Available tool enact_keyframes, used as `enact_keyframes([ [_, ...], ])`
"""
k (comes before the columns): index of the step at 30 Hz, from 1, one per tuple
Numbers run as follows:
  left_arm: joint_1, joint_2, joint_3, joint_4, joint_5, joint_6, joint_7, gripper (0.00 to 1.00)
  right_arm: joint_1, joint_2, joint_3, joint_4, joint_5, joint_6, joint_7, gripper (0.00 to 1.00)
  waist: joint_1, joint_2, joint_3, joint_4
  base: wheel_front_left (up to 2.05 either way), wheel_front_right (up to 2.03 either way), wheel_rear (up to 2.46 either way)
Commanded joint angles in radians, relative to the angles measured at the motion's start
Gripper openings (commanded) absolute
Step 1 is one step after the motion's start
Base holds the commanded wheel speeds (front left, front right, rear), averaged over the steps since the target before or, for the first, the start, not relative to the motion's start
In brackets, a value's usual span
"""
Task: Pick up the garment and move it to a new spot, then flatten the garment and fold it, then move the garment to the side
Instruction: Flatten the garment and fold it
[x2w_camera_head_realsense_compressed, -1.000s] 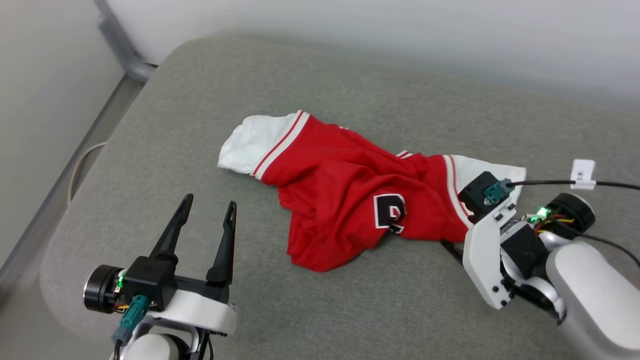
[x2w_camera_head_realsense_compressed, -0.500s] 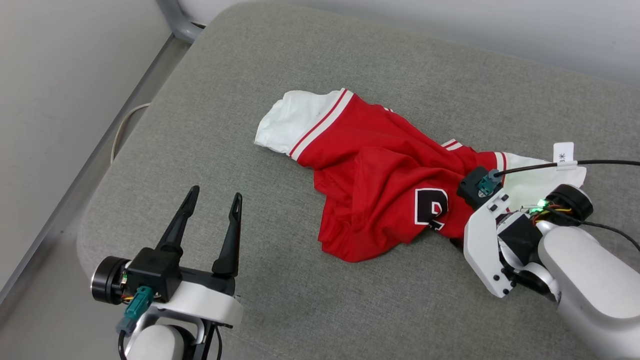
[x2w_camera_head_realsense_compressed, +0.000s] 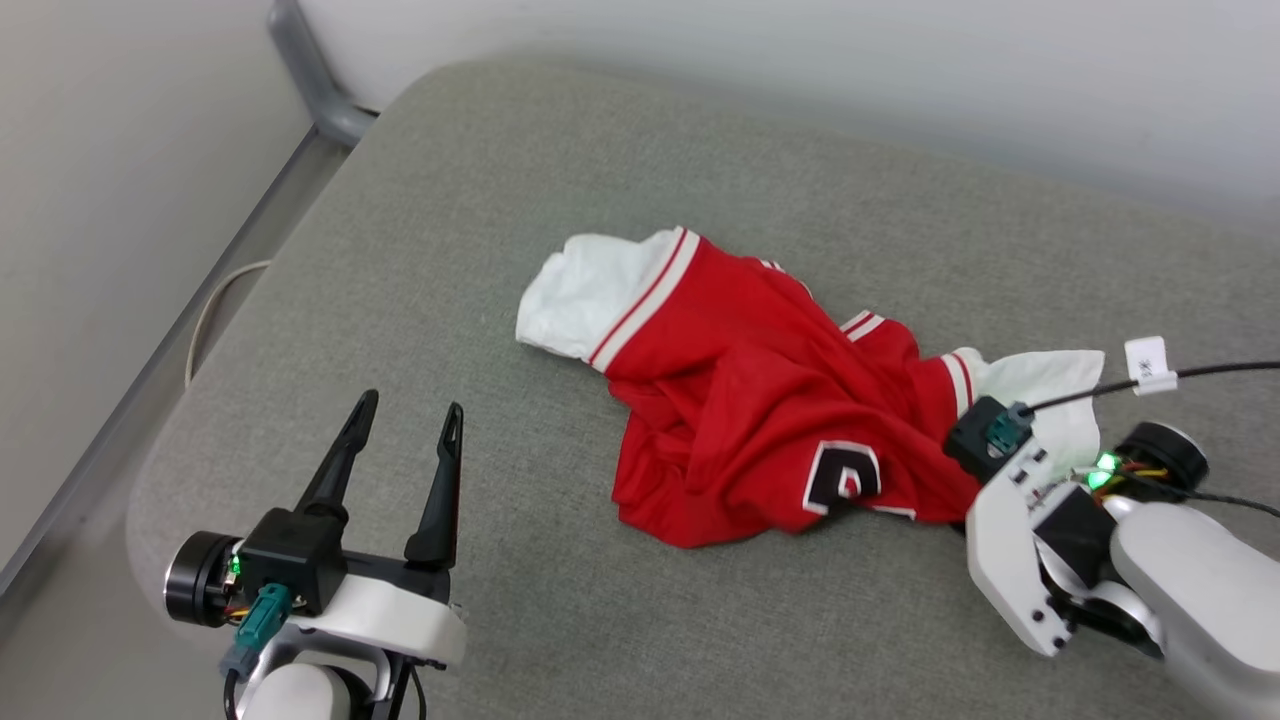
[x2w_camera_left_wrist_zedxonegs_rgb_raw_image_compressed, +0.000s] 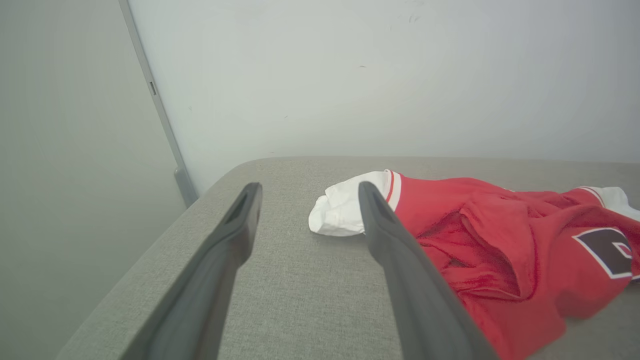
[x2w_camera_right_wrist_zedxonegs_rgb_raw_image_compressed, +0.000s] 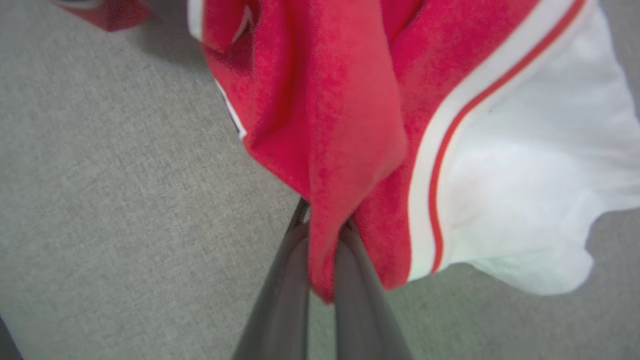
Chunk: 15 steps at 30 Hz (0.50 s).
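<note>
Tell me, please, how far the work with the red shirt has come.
Done: nothing yet; the garment lies crumpled on the grey cushion. In hand: the right gripper is shut on a red fold beside the white sleeve, beginning the pick-up. The left gripper is open, apart from the cloth. Left: moving it, flattening, folding, putting it aside.

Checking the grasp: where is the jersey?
In the head view the jersey lies crumpled centre-right on the grey cushion, its right end pinched by the right hand.
</note>
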Motion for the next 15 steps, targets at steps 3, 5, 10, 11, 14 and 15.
enact_keyframes([
  [3, 0.022, 0.0, 0.011, 0.001, 0.012, -0.005, -0.003, 1.0, 0.036, -0.057, 0.027, -0.029, 0.027, -0.001, -0.012, 0.0, -0.0001, 0.0, -0.044, -0.038, 0.0, 0.0, 0.0],
  [5, 0.029, -0.001, 0.015, 0.002, 0.016, -0.006, -0.003, 1.0, 0.051, -0.089, 0.032, -0.042, 0.041, -0.001, -0.017, 0.0, -0.0001, 0.0, -0.057, -0.052, 0.0, 0.0, 0.0],
  [10, 0.044, -0.004, 0.021, -0.001, 0.021, -0.008, -0.003, 1.0, 0.092, -0.141, 0.018, -0.062, 0.069, -0.001, -0.031, 0.0, -0.0001, 0.0, -0.073, -0.078, 0.0, 0.0, 0.0],
  [11, 0.046, -0.004, 0.024, -0.002, 0.022, -0.008, -0.003, 1.0, 0.102, -0.154, 0.011, -0.065, 0.075, -0.001, -0.033, 0.0, -0.0001, 0.0, -0.077, -0.085, 0.0, 0.0, 0.0],
  [14, 0.056, 0.0, 0.032, -0.005, 0.023, -0.009, -0.003, 1.0, 0.141, -0.188, -0.013, -0.076, 0.088, -0.001, -0.047, 0.0, -0.0001, 0.0, -0.088, -0.107, 0.0, 0.0, 0.0],
  [15, 0.06, 0.002, 0.036, -0.005, 0.025, -0.01, -0.003, 1.0, 0.155, -0.2, -0.02, -0.079, 0.092, -0.001, -0.05, 0.0, -0.0001, 0.0, -0.09, -0.115, 0.0, 0.0, 0.0],
])
